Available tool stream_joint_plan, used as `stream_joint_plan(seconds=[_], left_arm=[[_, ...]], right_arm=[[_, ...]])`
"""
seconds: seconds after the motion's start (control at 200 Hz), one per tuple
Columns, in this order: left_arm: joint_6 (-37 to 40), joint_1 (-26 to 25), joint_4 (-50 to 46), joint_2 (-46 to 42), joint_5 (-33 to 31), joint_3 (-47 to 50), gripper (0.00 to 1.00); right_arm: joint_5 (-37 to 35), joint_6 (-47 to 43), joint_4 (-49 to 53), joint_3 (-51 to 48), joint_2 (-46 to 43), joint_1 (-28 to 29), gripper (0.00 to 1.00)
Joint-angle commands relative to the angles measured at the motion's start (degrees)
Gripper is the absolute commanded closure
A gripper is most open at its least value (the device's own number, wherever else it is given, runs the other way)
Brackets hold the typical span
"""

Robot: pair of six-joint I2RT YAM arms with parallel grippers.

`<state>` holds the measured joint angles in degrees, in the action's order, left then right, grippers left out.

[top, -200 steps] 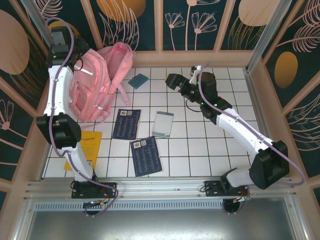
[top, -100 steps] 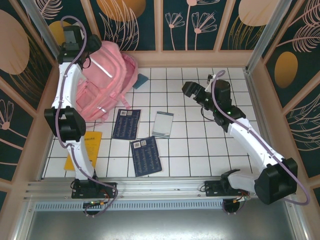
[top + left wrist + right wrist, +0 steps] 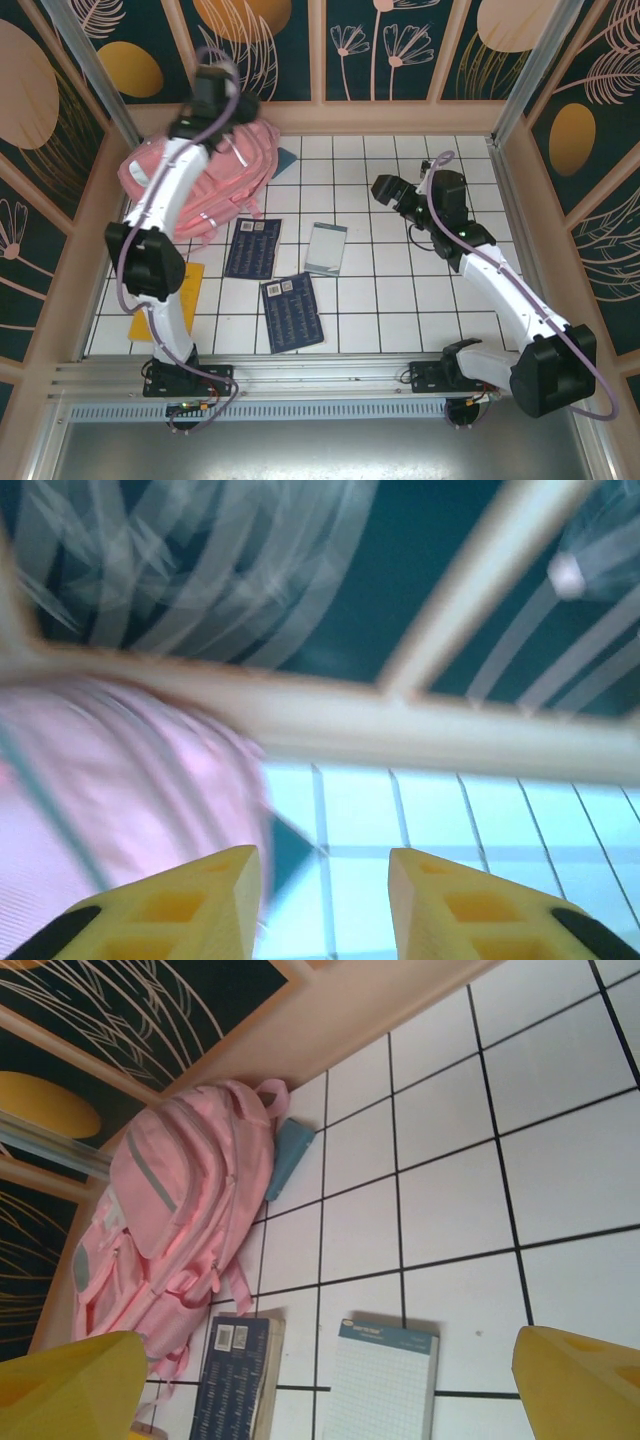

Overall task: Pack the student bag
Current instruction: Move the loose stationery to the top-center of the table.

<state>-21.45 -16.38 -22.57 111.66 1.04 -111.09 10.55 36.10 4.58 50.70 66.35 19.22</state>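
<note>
Student bag (image 3: 238,168) slumps in the far left corner against the wall (image 3: 380,118), left gripper (image 3: 325,880) above its top with fingers (image 3: 200,905) parted and empty, swinging to the right, right gripper (image 3: 385,187) spread wide over bare tiles (image 3: 450,300), while two dark booklets (image 3: 252,247), notepad (image 3: 325,248) and blue case (image 3: 290,1155) lie unpacked nearby.

Bright, even light falls everywhere, and shadows on the white tiles (image 3: 400,300) are soft. Around the left gripper (image 3: 322,880) everything is smeared, and the student bag (image 3: 120,800) beside it looks fuzzy. Past the right gripper (image 3: 325,1385) things look sharp, but its own yellow fingers (image 3: 70,1385) are blurry.
</note>
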Motion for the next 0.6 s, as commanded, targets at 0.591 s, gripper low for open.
stream_joint_plan(seconds=[0.591], left_arm=[[-0.76,-4.29,-7.66,37.07,-9.32,-28.69,0.91]], right_arm=[[3.07,-1.31,-1.22,-3.71,0.93,-2.79,0.05]])
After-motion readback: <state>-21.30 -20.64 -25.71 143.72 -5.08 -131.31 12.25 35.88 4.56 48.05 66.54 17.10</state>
